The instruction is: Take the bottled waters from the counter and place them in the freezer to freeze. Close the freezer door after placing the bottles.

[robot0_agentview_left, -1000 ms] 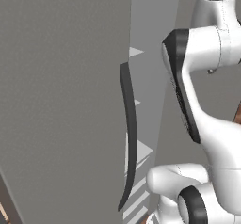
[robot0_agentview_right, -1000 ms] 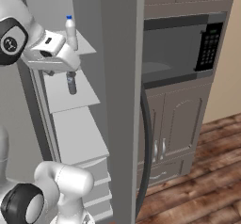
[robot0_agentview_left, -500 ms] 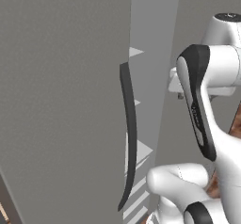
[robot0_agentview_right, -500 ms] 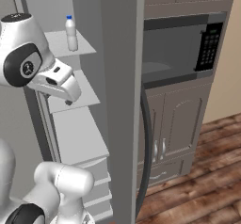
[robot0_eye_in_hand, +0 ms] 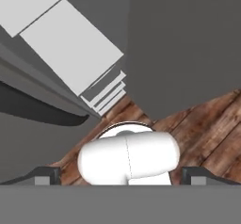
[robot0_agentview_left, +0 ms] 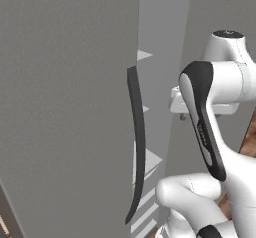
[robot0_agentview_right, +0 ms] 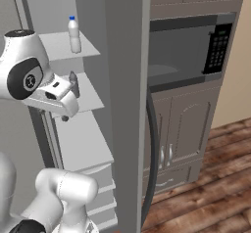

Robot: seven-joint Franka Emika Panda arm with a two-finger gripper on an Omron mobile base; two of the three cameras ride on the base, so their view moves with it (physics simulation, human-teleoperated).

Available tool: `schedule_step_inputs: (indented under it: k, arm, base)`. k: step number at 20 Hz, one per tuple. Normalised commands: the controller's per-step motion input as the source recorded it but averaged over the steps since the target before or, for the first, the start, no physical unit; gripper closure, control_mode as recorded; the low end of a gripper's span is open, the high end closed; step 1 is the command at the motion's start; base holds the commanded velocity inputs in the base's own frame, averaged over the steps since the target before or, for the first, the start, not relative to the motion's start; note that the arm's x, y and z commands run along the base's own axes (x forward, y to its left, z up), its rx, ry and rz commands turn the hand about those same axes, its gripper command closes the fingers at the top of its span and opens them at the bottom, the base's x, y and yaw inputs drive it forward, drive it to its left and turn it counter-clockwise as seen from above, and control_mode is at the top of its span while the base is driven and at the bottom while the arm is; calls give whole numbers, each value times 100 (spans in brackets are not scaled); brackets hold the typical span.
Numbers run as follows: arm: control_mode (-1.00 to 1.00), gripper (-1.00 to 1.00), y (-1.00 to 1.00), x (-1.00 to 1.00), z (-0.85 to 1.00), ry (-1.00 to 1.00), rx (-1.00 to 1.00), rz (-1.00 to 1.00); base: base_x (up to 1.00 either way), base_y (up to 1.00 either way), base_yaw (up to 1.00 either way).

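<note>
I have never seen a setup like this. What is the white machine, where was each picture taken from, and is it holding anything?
The white machine is a robot arm in a computer-drawn kitchen. Two pictures come from cameras behind it, to its left and right; the third looks along its pincer, here at pale shelves and wooden floor. The tall grey unit is the freezer, standing open. The freezer door with its dark handle takes up much of the left picture. One whitish, blue-capped water bottle stands on an upper shelf. The pincer hangs open and empty in front of the shelves. Right of the freezer is a built-in microwave.
</note>
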Motion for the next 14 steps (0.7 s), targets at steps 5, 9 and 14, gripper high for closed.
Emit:
schedule_step_inputs:
  k: [5,9,14]
  arm:
    - [-100,-100,13,0,-34,1,0,20]
    - [-100,-100,3,0,-30,3,0,16]
    - [-100,-100,0,0,-42,3,0,4]
  base:
    - [0,0,0]
    - [0,0,0]
    - [0,0,0]
